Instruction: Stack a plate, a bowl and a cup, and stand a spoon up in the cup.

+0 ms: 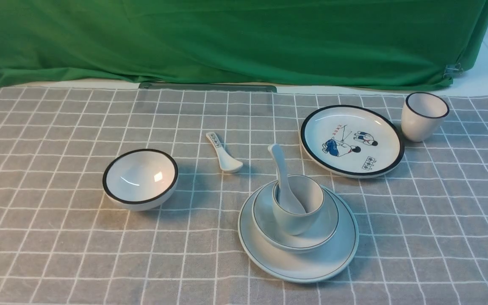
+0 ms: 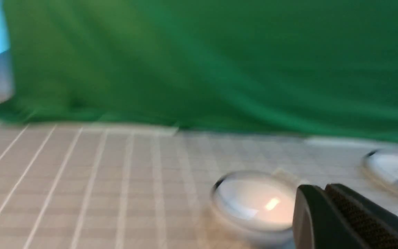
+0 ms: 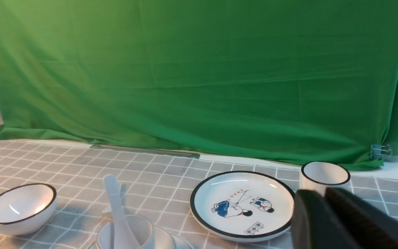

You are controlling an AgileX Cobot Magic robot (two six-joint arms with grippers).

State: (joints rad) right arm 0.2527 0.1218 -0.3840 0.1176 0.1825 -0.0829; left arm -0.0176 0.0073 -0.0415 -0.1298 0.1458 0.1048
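Note:
The pale plate (image 1: 311, 269) lies at the front centre of the cloth. The pale bowl (image 1: 322, 231) sits on it, and the pale cup (image 1: 299, 222) stands in the bowl. The plain white spoon (image 1: 281, 169) stands in the cup, handle leaning up and back; it also shows in the right wrist view (image 3: 114, 204) with the cup (image 3: 143, 231). My left gripper (image 2: 325, 188) is shut and empty, high at the near left. My right gripper (image 3: 323, 193) is shut and empty, on the near right. Both are away from the stack.
A black-rimmed bowl (image 1: 140, 178) stands left of the stack, and a short printed spoon (image 1: 223, 153) lies behind it. A black-rimmed cartoon plate (image 1: 351, 140) and a black-rimmed cup (image 1: 423, 115) are at the back right. A green curtain (image 1: 235, 38) closes the far side.

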